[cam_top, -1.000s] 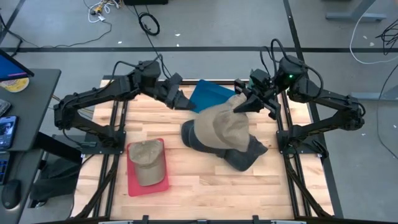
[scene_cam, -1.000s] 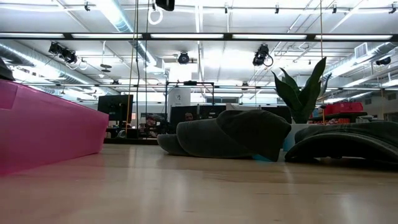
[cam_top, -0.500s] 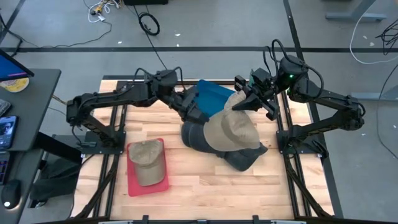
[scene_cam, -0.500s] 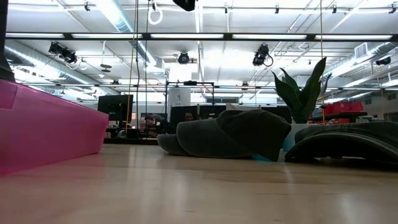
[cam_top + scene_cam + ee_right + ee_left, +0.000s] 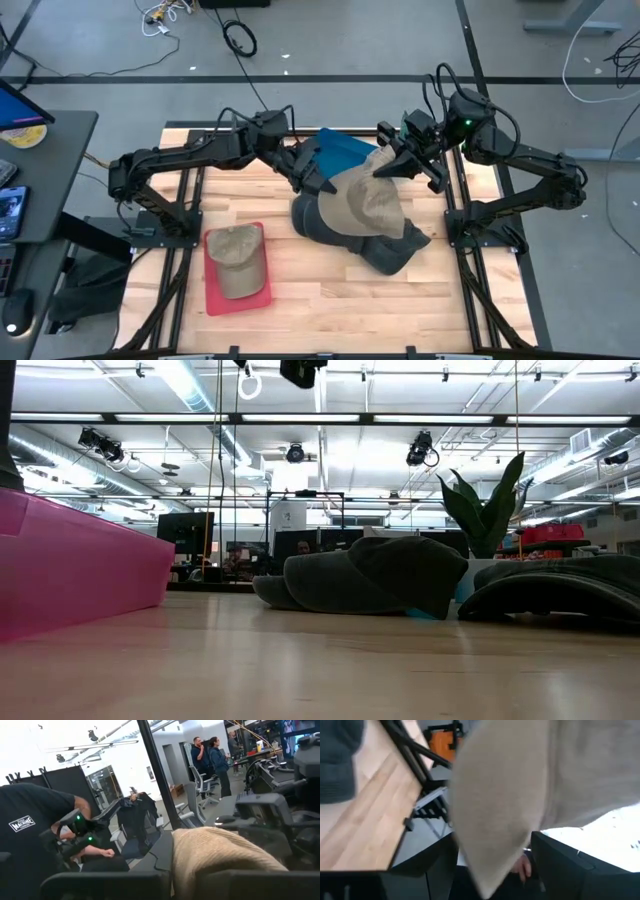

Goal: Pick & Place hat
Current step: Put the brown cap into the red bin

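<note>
A: Item one, tan hat [image 5: 368, 203]: held up over the pile of dark hats [image 5: 345, 228], centre of the high view, right of middle. Gripped at its upper right edge by right hand [image 5: 383, 168], clamped shut on the fabric.

B: Left hand [image 5: 322, 184]: spread wide, at the tan hat's left edge, brim lying between its fingers [image 5: 555, 865] in the wrist view. Not closed on it.

A: Item two, second tan hat [image 5: 238, 260]: resting in pink tray [image 5: 215, 297], lower left of the bench [image 5: 330, 290].

B: Blue tray [image 5: 335, 152]: upper centre, behind the pile, partly covered.

A: Low view: dark hats mid-frame, pink tray wall at left edge.
</note>
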{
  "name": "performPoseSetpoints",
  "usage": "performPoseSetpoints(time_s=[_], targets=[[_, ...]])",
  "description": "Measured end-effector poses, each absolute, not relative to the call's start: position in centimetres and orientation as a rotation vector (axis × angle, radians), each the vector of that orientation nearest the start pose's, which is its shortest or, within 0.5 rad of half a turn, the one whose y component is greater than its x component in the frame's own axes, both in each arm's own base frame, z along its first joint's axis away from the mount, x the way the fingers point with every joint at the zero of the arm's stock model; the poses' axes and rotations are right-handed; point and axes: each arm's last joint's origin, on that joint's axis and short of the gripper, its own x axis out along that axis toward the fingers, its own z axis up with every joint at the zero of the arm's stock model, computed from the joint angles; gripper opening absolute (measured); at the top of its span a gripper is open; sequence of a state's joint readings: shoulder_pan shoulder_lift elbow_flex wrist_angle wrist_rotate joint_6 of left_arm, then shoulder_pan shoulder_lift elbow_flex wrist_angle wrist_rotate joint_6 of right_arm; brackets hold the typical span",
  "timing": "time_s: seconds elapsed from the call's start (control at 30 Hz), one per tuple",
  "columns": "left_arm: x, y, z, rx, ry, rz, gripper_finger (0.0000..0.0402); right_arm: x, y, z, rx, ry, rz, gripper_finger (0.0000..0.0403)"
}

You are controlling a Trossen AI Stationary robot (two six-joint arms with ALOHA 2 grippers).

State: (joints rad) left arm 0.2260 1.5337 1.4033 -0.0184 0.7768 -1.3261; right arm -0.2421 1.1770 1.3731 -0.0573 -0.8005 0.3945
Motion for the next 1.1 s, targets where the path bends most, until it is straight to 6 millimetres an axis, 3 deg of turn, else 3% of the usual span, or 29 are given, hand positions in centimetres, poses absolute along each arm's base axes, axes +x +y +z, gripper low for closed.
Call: performPoseSetpoints(time_s=[0.13,0.23,0.37,0.53,0.67,0.83,1.1], targets=[[34.5,5.8,39.0,-1.341,0.429,-0.444,0.0247,23.3,-3.6,46.5,0.306,-0.004,0.572,0.0014],[34.5,5.8,39.2,-1.329,0.408,-0.457,0.0223,23.3,-3.6,46.3,0.315,0.015,0.569,0.0014],[34.5,5.8,39.3,-1.308,0.397,-0.464,0.0153,23.3,-3.6,46.2,0.322,0.026,0.558,0.0014],[34.5,5.8,39.4,-1.244,0.37,-0.475,0.0029,23.3,-3.6,46.1,0.338,0.038,0.549,0.0016],[34.4,5.8,39.5,-1.205,0.352,-0.481,0.0016,23.3,-3.6,46.0,0.391,0.069,0.585,0.0024],[34.0,5.5,39.9,-1.15,0.331,-0.49,0.0012,22.5,-3.8,46.0,0.468,0.109,0.584,0.008],[32.5,4.9,41.7,-1.001,0.238,-0.514,0.0011,19.2,-4.5,46.8,0.539,0.123,0.506,0.0232]])
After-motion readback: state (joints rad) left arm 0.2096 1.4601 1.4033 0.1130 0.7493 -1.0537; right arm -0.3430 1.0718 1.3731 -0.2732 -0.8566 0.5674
